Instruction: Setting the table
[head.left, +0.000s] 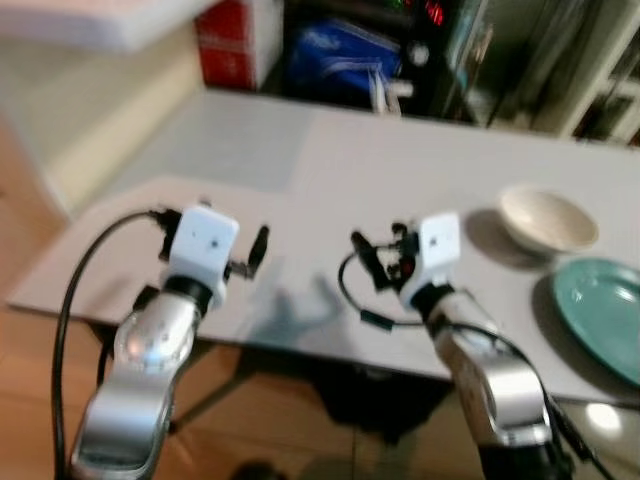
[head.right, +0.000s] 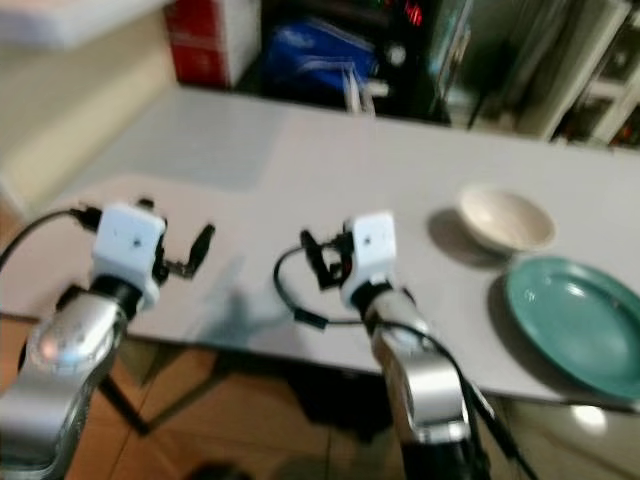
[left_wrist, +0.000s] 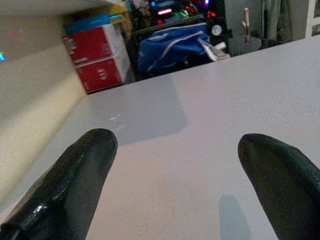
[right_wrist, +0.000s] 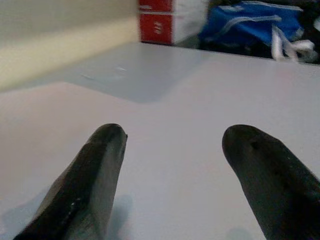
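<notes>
A pale grey table (head.left: 400, 170) is stretching across the scene, with a slightly darker rectangular patch showing toward its far left. Two silver arms are reaching over the near edge. On the left, the left gripper (left_wrist: 175, 165) is hovering above bare tabletop, its two black fingers (left_wrist: 75, 180) standing well apart and gripping nothing. Near the middle, the right gripper (right_wrist: 175, 165) is hovering the same way, its fingers (right_wrist: 95, 175) also spread wide and empty.

Further right, two dishes are sitting on the table. One is a small bowl (head.left: 548, 220), cream-white, round and shallow, standing upright and casting a shadow to its left. Just beside it, nearer the table's front edge, one teal-green plate (head.right: 580, 325) is lying flat, glossy, with a raised rim. Bowl and plate are lying close together, though whether they touch cannot be told.

Beyond the far edge, two red boxes (left_wrist: 95, 57) are stacked at the left, and one blue bag (left_wrist: 172, 42) is resting beside them.
</notes>
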